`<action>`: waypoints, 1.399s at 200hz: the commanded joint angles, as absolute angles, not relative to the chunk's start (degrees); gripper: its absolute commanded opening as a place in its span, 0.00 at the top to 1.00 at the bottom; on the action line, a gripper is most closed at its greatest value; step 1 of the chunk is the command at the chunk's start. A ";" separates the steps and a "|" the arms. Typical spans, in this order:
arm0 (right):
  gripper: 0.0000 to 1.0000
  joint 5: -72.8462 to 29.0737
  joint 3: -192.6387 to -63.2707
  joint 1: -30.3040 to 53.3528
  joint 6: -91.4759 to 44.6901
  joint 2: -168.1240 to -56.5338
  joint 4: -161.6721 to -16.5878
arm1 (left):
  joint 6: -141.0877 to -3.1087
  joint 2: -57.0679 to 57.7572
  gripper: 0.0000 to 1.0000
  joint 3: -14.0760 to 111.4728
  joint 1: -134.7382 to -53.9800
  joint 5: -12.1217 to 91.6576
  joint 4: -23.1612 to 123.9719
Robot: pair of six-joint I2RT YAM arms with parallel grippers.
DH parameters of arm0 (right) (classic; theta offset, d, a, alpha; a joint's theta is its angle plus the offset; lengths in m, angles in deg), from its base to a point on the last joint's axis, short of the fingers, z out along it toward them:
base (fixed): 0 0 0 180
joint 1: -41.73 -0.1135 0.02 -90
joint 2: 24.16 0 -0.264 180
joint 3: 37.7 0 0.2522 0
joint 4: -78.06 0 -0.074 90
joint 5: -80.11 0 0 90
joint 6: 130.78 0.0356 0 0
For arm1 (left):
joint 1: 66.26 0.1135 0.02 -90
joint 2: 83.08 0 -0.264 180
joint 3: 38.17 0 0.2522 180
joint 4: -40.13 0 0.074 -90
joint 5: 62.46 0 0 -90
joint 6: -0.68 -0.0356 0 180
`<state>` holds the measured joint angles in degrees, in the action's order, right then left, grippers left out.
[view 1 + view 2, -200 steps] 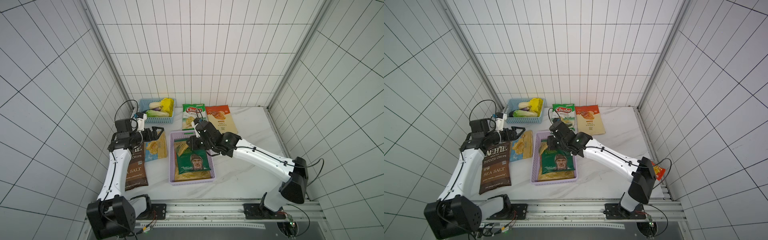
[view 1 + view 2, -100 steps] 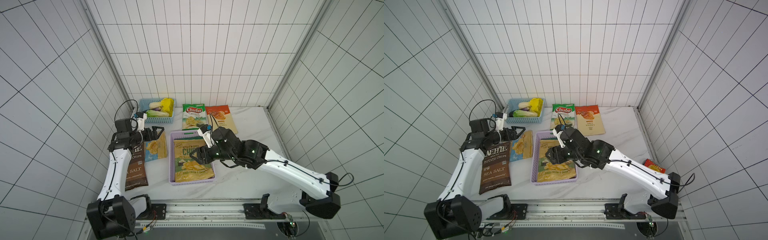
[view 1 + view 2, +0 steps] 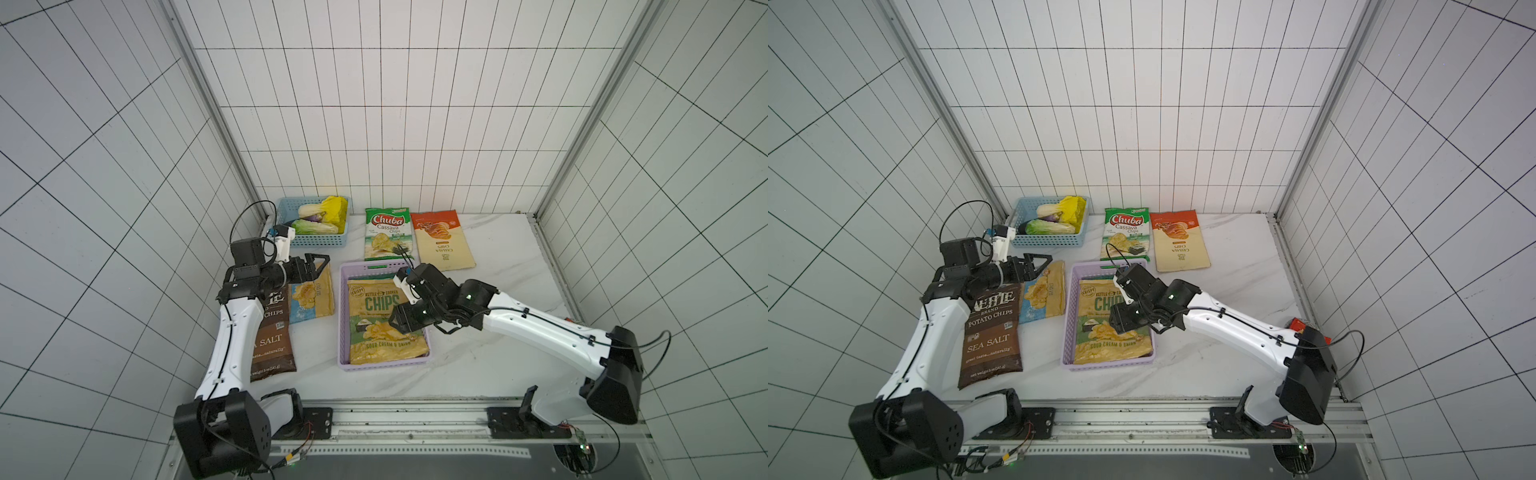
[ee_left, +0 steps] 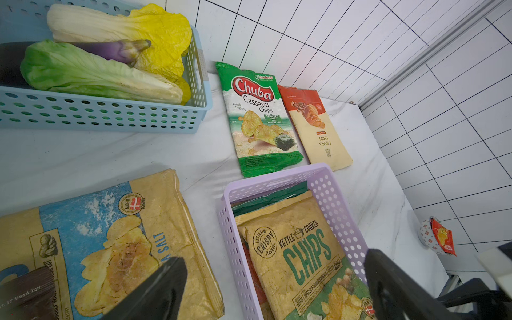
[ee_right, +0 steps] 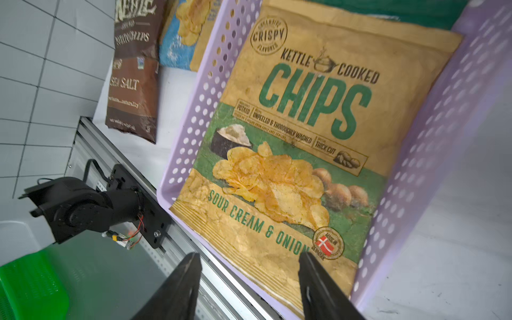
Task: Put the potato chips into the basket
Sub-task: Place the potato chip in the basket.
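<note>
Tan CHIPS bag (image 3: pixel 1100 343) in lilac basket (image 3: pixel 1068 320), right hand (image 3: pixel 1122 323) above

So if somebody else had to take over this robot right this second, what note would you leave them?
Hands: the left hand is open and empty, above the far end of the blue-and-tan chips bag. The right hand is open and empty, over the lilac basket.
Done: the sour cream and onion chips bag lies on top in the basket, with a dark green bag showing beneath it.
Left: four bags lie on the table: the blue-and-tan one, the brown Kettle bag, the green Chuba bag and the orange cassava bag.
</note>
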<state>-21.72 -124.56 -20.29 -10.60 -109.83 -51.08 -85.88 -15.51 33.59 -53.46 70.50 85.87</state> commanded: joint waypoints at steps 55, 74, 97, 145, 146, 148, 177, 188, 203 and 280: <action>0.47 -35.08 -127.17 -26.98 -18.85 -121.16 -50.03 | -86.51 -15.52 0.02 33.16 -53.78 71.67 84.90; 0.47 -34.63 -127.35 -27.12 -18.80 -122.79 -50.12 | -86.51 -15.63 0.02 33.23 -53.78 71.61 84.91; 0.47 -32.59 -128.07 -27.03 -19.15 -124.98 -50.39 | -86.51 -15.58 0.02 33.16 -53.78 71.50 84.87; 0.48 -29.42 -128.46 -25.21 -19.24 -128.79 -52.02 | -86.51 -15.53 0.02 33.25 -53.78 71.40 84.91; 0.48 -29.41 -128.46 -25.19 -19.24 -128.86 -52.08 | -86.46 -15.56 0.02 33.25 -53.82 71.40 84.91; 0.48 -29.31 -128.39 -25.03 -19.24 -128.98 -52.17 | -86.49 -15.58 0.02 33.27 -53.79 71.40 84.91; 0.48 -29.14 -129.22 -24.27 -19.55 -129.98 -52.93 | -86.51 -15.50 0.02 33.33 -53.79 71.22 84.89; 0.48 -29.31 -129.50 -24.25 -19.77 -129.45 -52.93 | -86.42 -15.45 0.02 33.34 -53.78 71.22 84.91; 0.47 -29.06 -129.38 -24.19 -19.96 -127.86 -52.93 | -86.42 -15.50 0.02 33.33 -53.80 71.20 84.84; 0.44 -26.69 -125.71 -15.36 -16.95 -112.57 -53.57 | -86.51 -15.27 0.02 33.25 -53.96 70.98 84.81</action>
<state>-29.55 -127.21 -21.34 -19.11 -119.12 -53.13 -85.85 -15.51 33.59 -53.83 70.87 85.81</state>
